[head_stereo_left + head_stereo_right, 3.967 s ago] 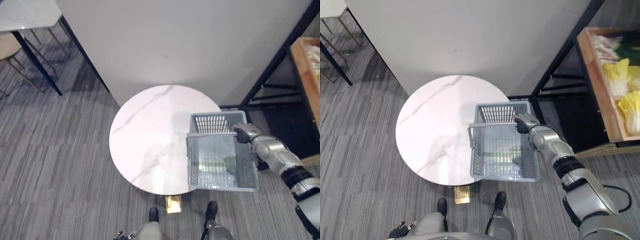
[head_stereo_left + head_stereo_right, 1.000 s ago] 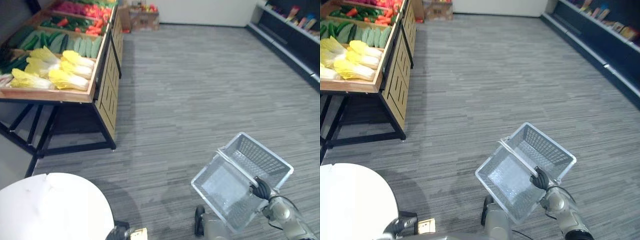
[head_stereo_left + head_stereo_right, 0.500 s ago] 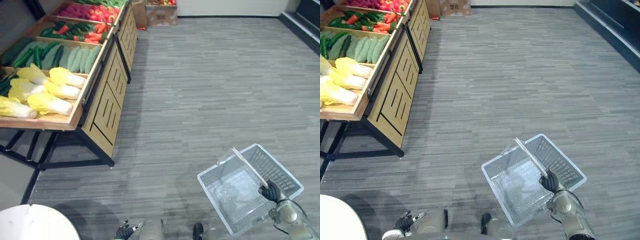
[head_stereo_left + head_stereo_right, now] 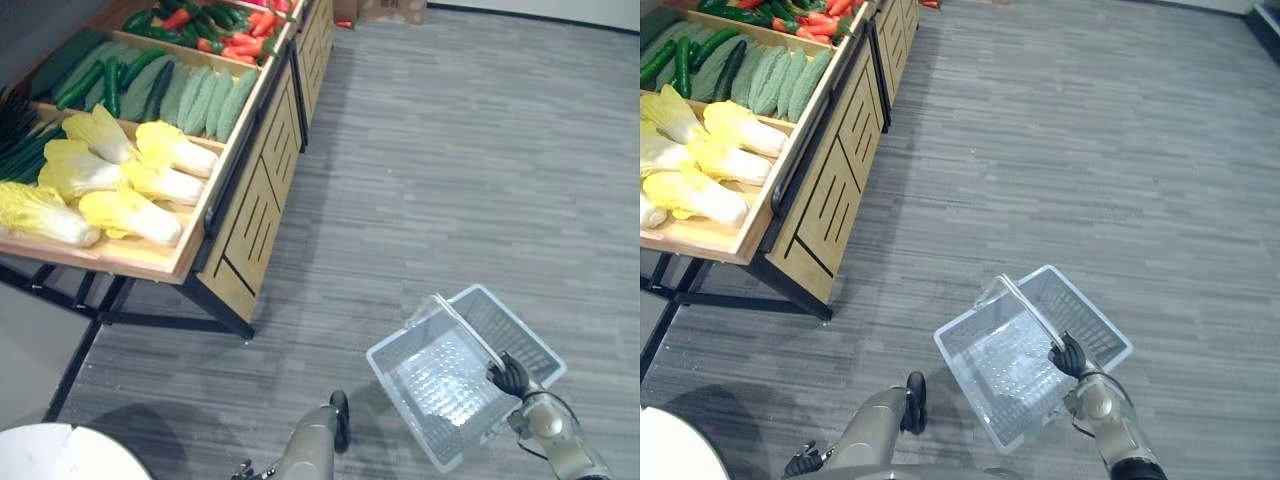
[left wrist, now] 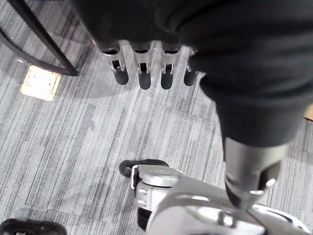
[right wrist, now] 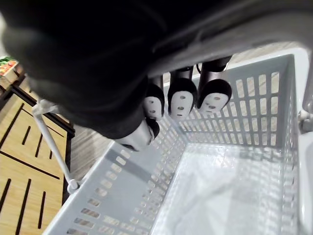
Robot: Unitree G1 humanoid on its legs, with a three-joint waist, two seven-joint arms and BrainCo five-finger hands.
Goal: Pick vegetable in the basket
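Observation:
A grey plastic basket (image 4: 440,385) hangs tilted above the floor by its thin handle (image 4: 1030,310). My right hand (image 4: 508,377) is shut on that handle, its fingers (image 6: 182,98) curled round the bar, and the basket's inside (image 6: 230,191) holds no vegetable. On the left stands a wooden vegetable stand (image 4: 240,200) with yellow-white cabbages (image 4: 120,190), pale green gourds (image 4: 205,100), dark cucumbers (image 4: 110,80) and red peppers (image 4: 240,35). My left hand (image 5: 146,68) hangs low over the floor with straight fingers, holding nothing.
Grey striped carpet (image 4: 450,160) stretches to the right of the stand. The stand rests on black metal legs (image 4: 150,320). The edge of a white round table (image 4: 60,455) shows at the lower left. A cardboard box (image 4: 385,10) sits on the floor beyond the stand.
The camera has swung from the round table toward the vegetable stand, which now looms larger on the left. The basket stays hanging from my right hand throughout.

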